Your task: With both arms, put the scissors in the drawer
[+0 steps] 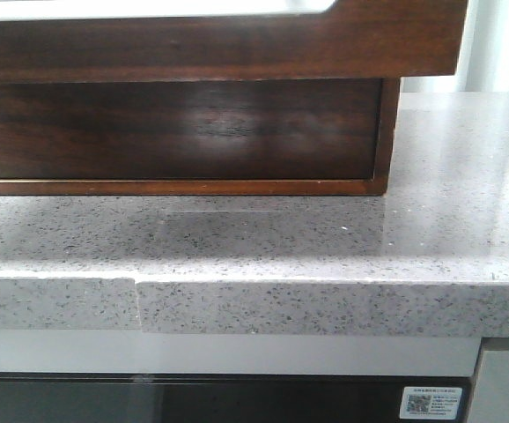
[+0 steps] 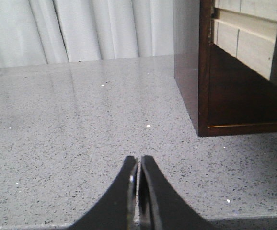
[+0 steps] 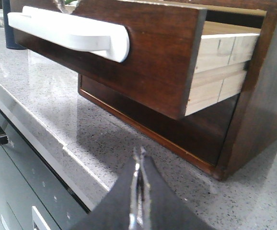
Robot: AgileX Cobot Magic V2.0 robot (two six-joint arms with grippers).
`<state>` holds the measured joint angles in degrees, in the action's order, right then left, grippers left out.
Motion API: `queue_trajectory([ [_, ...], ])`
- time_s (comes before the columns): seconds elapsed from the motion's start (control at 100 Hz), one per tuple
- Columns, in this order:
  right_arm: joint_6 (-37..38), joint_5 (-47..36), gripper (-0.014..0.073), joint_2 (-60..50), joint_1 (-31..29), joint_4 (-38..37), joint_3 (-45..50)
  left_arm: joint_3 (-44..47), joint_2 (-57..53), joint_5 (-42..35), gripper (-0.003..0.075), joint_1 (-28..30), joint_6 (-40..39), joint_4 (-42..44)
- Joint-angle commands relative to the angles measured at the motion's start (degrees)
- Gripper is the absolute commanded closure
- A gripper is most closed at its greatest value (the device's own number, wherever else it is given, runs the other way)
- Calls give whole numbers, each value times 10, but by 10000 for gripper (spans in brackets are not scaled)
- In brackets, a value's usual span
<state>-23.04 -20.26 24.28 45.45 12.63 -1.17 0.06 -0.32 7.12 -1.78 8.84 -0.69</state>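
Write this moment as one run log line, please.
dark brown wooden drawer: pulled open | scissors: not in view | left gripper: shut, empty | right gripper: shut, empty

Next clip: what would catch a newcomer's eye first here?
The glossy dark brown wooden drawer stands pulled out of its cabinet on the speckled grey stone counter, with a long white handle across its front. Both grippers, left and right, are shut and empty above the counter; no scissors show.

Pulled-out drawer (image 3: 129,52) overhangs the countertop (image 1: 325,238) – bare stone beside the cabinet (image 2: 191,72) – open room
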Motion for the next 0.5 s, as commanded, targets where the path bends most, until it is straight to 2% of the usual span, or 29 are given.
queue_trajectory([
  [0.0, 0, -50, 665, 1, -1, -3, -15, 14, -17, -31, 739, 1, -25, 22],
  [0.22, 0, -50, 665, 1, -1, -3, -15, 15, -17, 101, 739, -20, -26, 22],
  [0.49, 0, -50, 665, 1, -1, -3, -15, 14, -17, 102, 739, -42, -26, 25],
])
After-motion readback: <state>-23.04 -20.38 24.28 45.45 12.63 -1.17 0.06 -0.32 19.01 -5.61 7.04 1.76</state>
